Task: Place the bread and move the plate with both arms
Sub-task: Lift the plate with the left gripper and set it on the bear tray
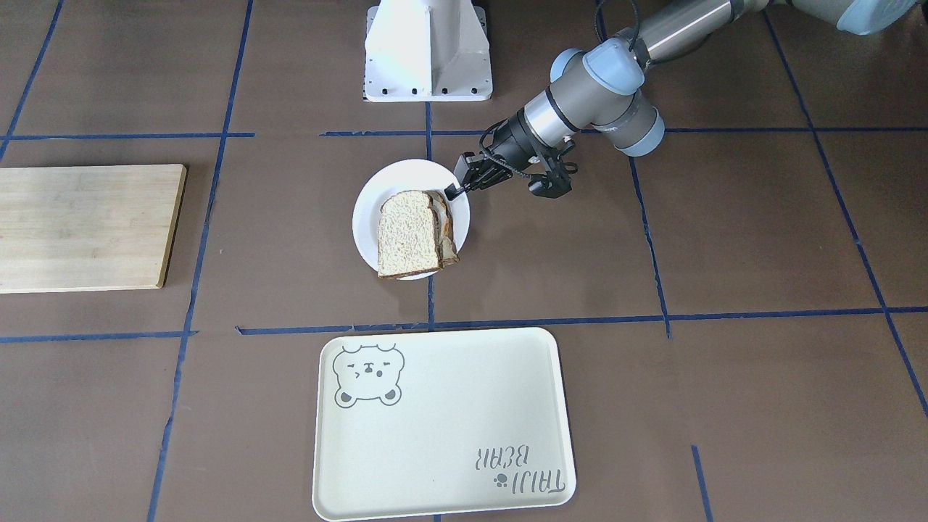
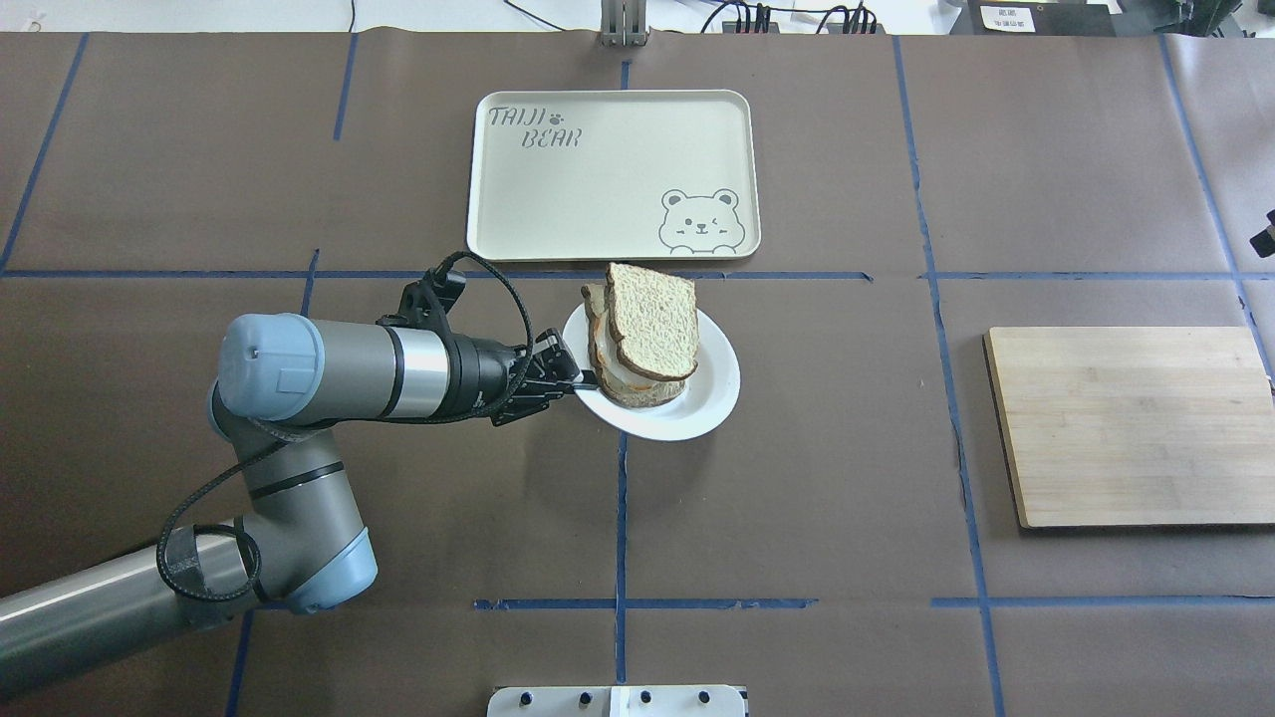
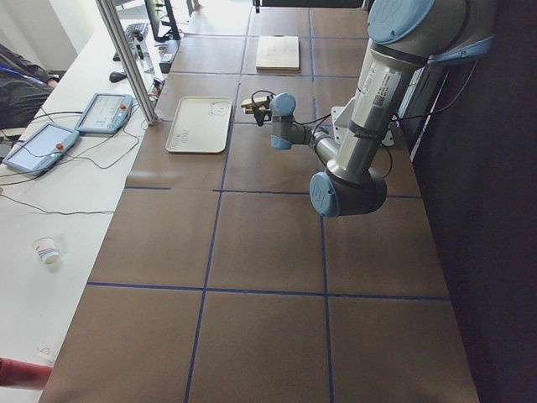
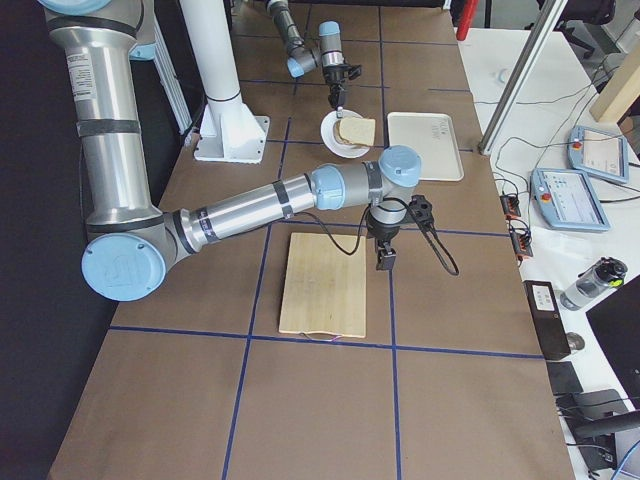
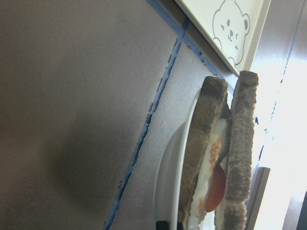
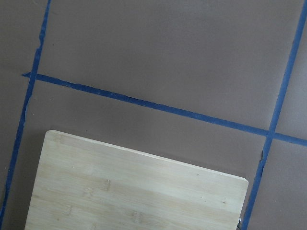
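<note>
We see the left hand [image 1: 455, 190] reaching in low over the bench [image 1: 725, 239], its two fingers drawn close together and pinched on the near rim of the white plate [image 1: 377, 188]. Straight ahead of those fingertips, almost touching them, sits the stack on the plate. The bread [image 1: 409, 235] lies on top, speckled face up and set a little askew over the egg-topped slice [image 1: 446, 239] beneath it. In the left wrist view we look along the stack edge-on, with the egg showing between the two crusts. The bear tray [image 1: 449, 435] lies off to the side of this hand, away from the robot's base and apart from the plate. The right hand [image 4: 385, 258] hangs well away from the left one, pointing down high above the edge of the wooden board [image 4: 325, 285]. We cannot tell how far apart its fingers are.
</note>
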Available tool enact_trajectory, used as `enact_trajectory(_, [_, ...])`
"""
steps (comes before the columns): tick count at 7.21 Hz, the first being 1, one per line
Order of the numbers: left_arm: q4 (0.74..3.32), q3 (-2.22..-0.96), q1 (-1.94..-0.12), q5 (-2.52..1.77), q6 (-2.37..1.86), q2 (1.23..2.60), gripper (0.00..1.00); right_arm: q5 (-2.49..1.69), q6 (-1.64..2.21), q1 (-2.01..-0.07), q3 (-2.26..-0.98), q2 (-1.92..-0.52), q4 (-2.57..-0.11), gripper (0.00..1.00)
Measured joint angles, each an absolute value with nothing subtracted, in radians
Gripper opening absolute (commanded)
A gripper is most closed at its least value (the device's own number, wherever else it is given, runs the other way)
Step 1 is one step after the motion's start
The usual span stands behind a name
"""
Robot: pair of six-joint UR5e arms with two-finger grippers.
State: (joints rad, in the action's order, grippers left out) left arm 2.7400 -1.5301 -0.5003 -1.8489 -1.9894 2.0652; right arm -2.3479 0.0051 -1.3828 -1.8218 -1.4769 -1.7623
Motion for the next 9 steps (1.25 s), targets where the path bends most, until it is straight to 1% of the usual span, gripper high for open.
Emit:
enact_trajectory(1, [2.773,-1.515,-0.514,-1.808,-2.049,2.077,0.00,-2.349,0.001,-1.388,-1.821,-1.485,-1.762,1.00])
enact_trajectory(2, [2.838,-1.467,-0.519,-1.719,-2.148,2.102,0.00,-2.349,-0.002,-1.390,-1.820,-1.489,-1.761,1.00])
enact_trajectory(4, [3.010,-1.299,-0.518,-1.544,-2.292,2.172,0.00,-2.347,-0.001,-1.393,-1.818,-1.490,-1.761,1.00])
enact_trajectory(5, [3.043,-1.229,-0.520,-1.489,-2.309,2.205,0.00,-2.347,0.002,-1.395,-1.817,-1.490,-1.762,1.00])
enact_trajectory(9, [3.054,-0.937,-0.563,-1.422,-2.310,2.366,0.00,-2.347,0.012,-1.397,-1.809,-1.481,-1.761,1.00])
